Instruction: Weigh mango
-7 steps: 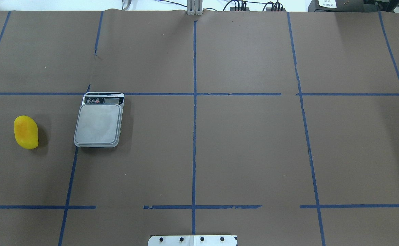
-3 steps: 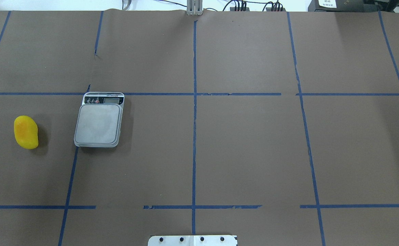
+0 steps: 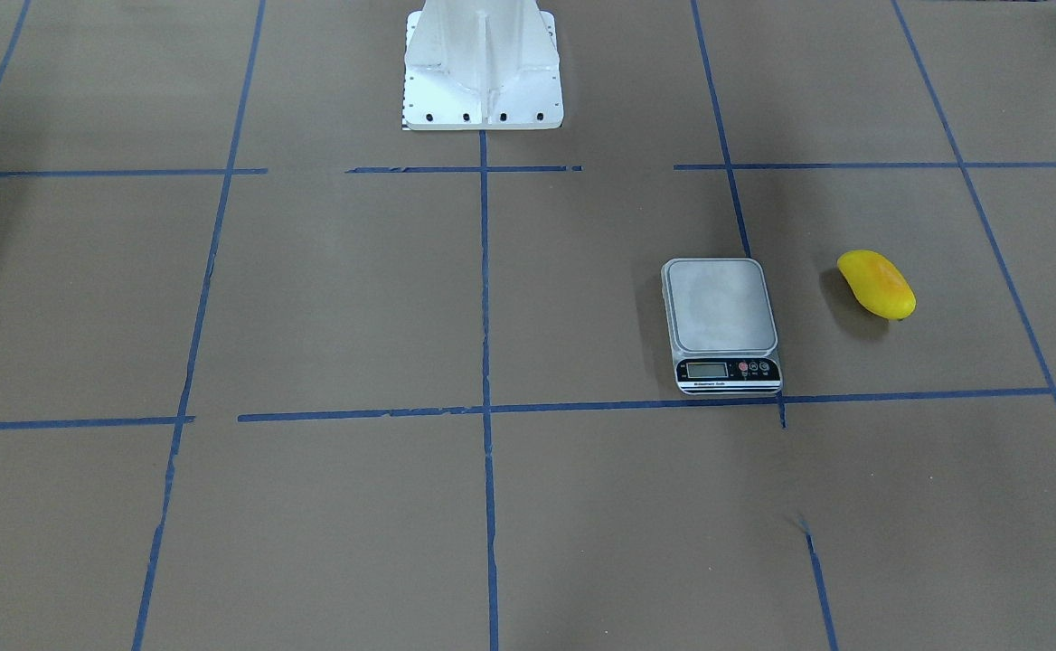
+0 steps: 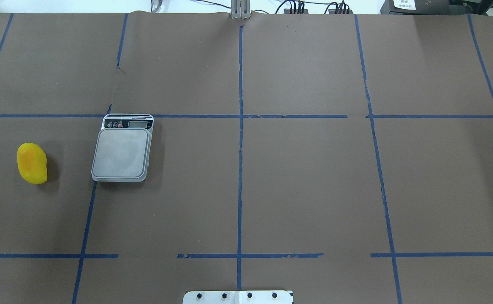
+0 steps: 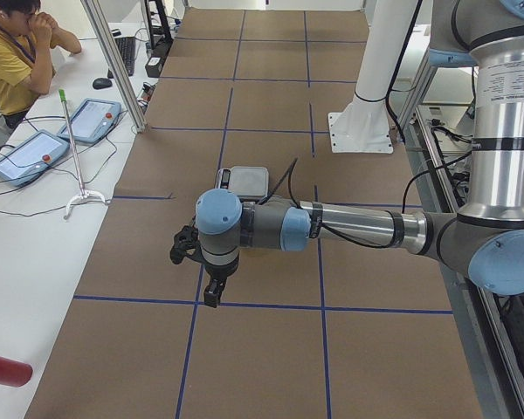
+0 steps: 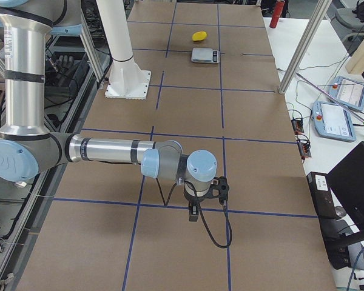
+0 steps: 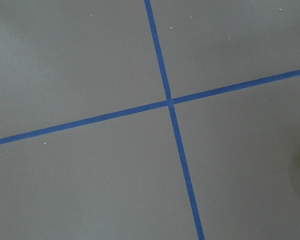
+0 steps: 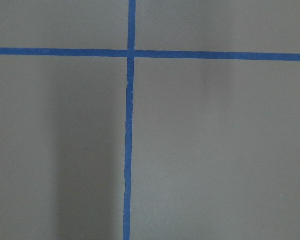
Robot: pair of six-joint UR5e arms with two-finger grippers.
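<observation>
The yellow mango (image 4: 32,163) lies on the brown table left of the grey scale (image 4: 122,153), apart from it; the scale's platform is bare. In the front-facing view the mango (image 3: 876,284) lies right of the scale (image 3: 720,306). Both show far off in the right view, mango (image 6: 199,36) and scale (image 6: 205,55). My left gripper (image 5: 211,295) hangs over the table near the scale (image 5: 244,179), pointing down. My right gripper (image 6: 193,213) hangs over the table's other end. Both show only in the side views, so I cannot tell whether they are open or shut.
The white robot base (image 3: 483,72) stands at the table's middle edge. Blue tape lines cross the brown cover (image 4: 314,177). A red cylinder (image 5: 4,369) lies on the white side table. An operator (image 5: 13,44) sits there with tablets (image 5: 26,153).
</observation>
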